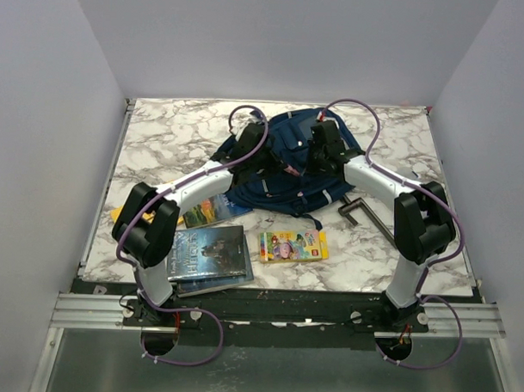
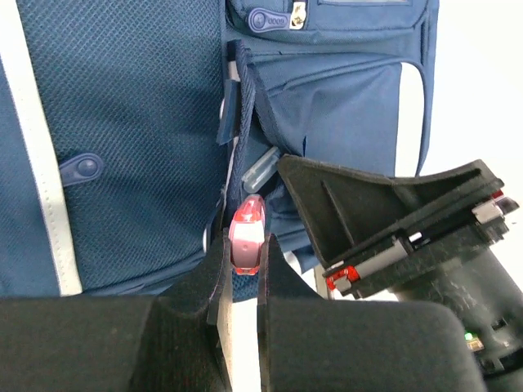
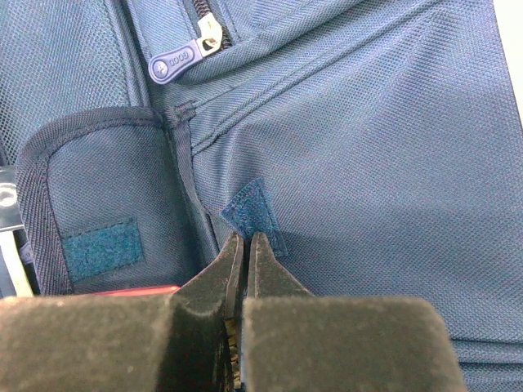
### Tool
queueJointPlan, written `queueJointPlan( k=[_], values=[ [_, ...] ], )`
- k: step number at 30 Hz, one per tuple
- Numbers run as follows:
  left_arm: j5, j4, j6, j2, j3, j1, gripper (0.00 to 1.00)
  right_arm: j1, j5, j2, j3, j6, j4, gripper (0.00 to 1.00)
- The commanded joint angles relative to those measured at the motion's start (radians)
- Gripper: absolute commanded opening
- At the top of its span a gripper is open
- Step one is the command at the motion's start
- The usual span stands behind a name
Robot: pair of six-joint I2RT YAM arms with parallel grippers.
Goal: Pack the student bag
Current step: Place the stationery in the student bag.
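Observation:
The student bag (image 1: 275, 190), navy blue, lies flat at the back middle of the marble table, and my right gripper is at its fabric, my left above it. My left gripper (image 2: 245, 247) is shut on a small pink translucent piece (image 2: 248, 222) above the bag's mesh side (image 2: 131, 122). My right gripper (image 3: 246, 238) is shut, its tips pressed to the bag's fabric (image 3: 368, 147) at the lower end of a velcro patch (image 3: 255, 211). Whether it pinches cloth I cannot tell. A pocket flap (image 3: 98, 245) is folded open to the left. From above, the left gripper (image 1: 250, 157) and right gripper (image 1: 320, 157) sit close together.
Stacked books (image 1: 210, 253) lie at the near left, and another book (image 1: 212, 210) sits behind them. A crayon box (image 1: 293, 245) is near the middle front. A black clamp-like tool (image 1: 365, 212) lies right of the bag. The right arm's black body (image 2: 392, 212) crowds the left wrist view.

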Motion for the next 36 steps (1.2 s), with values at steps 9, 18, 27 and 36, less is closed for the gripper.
queueJointPlan(
  k=[9,18,27,36],
  values=[
    [-0.278,-0.021,-0.24,0.116,0.069,-0.074,0.0,-0.026,-0.116,-0.054,0.074,0.065,-0.041,0.01],
    [-0.229,0.23,-0.322,0.146,0.017,-0.087,0.0,-0.053,-0.263,-0.052,0.082,0.123,-0.044,0.01],
    [-0.178,0.358,-0.414,0.246,0.038,-0.114,0.0,-0.059,-0.374,-0.071,0.082,0.155,-0.029,0.0],
    [-0.118,0.369,-0.209,0.177,-0.032,-0.098,0.57,-0.058,-0.304,-0.072,0.094,0.084,-0.087,0.01]
  ],
)
